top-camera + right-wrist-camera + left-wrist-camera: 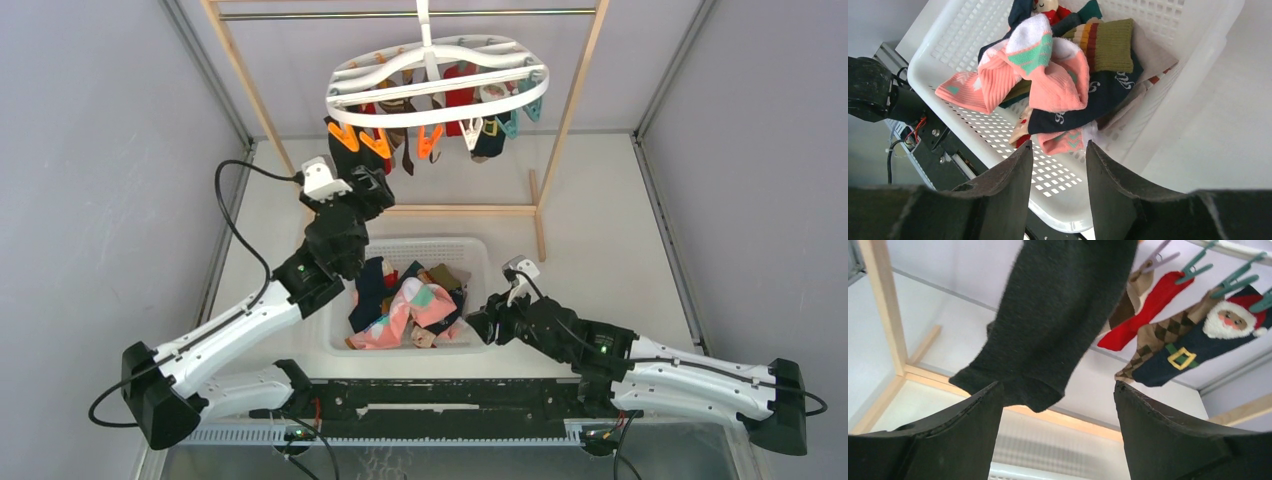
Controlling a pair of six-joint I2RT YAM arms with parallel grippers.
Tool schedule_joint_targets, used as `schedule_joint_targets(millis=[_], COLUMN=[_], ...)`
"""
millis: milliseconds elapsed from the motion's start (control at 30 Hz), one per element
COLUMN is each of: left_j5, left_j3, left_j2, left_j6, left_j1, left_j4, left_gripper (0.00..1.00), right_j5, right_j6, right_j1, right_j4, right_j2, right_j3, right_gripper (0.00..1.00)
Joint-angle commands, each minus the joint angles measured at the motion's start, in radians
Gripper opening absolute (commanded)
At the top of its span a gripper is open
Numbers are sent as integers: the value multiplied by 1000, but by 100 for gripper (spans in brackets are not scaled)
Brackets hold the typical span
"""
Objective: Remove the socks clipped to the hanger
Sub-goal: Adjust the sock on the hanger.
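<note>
The white oval hanger (437, 80) hangs from the rail with several socks clipped under it. My left gripper (368, 182) is raised below its left side. In the left wrist view this gripper (1058, 390) stands open. The toe of a hanging dark grey sock (1058, 315) dips between its fingers, close to the left finger (973, 425). Behind hang a red sock (1148, 305), a brown argyle sock (1158, 337) and a navy Santa sock (1218, 335) on teal clips. My right gripper (1058, 150) is open and holds nothing, low over the basket's near right corner (480, 325).
A white mesh basket (470, 250) on the table holds several loose socks (405, 305), pink, navy and olive (1048, 75). The wooden rack frame (570, 110) stands around the hanger, with its base bar (460, 210) just behind the basket.
</note>
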State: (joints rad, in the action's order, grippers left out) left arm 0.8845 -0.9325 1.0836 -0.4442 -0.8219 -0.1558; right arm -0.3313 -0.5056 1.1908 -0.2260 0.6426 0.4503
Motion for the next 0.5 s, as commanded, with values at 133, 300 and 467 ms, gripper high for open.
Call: schedule_joint_targets(millis=[133,300,467], left_j5=[-50,-97,-170], left_j3=[-2,-33,-58], left_j2=[-33,-23,-40], left_j6=[35,41,20], left_j1=[115,174,201], left_j4=[-42,-18,49], left_gripper=[84,84,84], right_j5=[-1,2,2], right_j6=[-16,-16,-16], right_j1=[4,4,4], right_j4=[49,51,52], right_j2=[10,6,0], right_j3=[-5,-7,-15], right_gripper=[51,50,50])
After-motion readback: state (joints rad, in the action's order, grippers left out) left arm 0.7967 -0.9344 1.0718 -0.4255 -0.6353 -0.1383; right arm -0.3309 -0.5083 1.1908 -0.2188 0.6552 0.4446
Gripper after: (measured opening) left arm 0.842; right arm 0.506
